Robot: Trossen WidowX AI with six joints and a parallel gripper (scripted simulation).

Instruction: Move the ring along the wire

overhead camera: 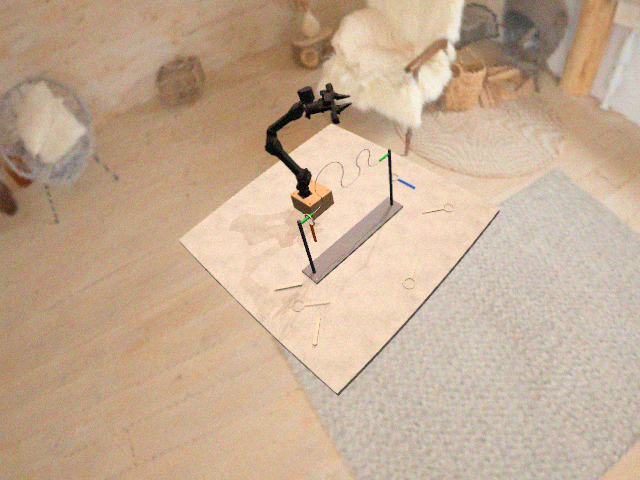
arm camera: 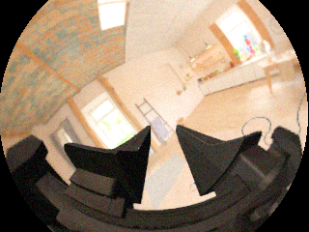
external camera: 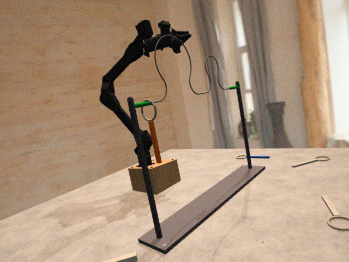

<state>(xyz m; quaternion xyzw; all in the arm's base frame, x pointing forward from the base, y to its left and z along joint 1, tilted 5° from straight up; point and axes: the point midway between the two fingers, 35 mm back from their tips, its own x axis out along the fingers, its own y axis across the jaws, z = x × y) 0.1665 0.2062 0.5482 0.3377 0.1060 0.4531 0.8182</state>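
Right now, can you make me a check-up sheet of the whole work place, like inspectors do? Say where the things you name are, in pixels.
Surface: pale tabletop (overhead camera: 361, 320) (external camera: 92, 225) with brownish shadows.
Job's things: ring (overhead camera: 309, 219) (external camera: 155, 112) hanging on the nearer green part (external camera: 142, 104), orange handle (overhead camera: 313, 232) (external camera: 154, 142) pointing down; far green part (overhead camera: 384, 157) (external camera: 233, 87) without a ring.
Clutter: blue-handled ring tool (overhead camera: 406, 183) (external camera: 259, 156), pale ring tools and pale sticks lying flat.
Tool (overhead camera: 350, 100) (arm camera: 164, 128): partly open, nothing between its fingers.
Cables: nothing seen.
Surroundings: fluffy armchair (overhead camera: 382, 62), grey rug (overhead camera: 491, 320), wooden wall (external camera: 56, 84).
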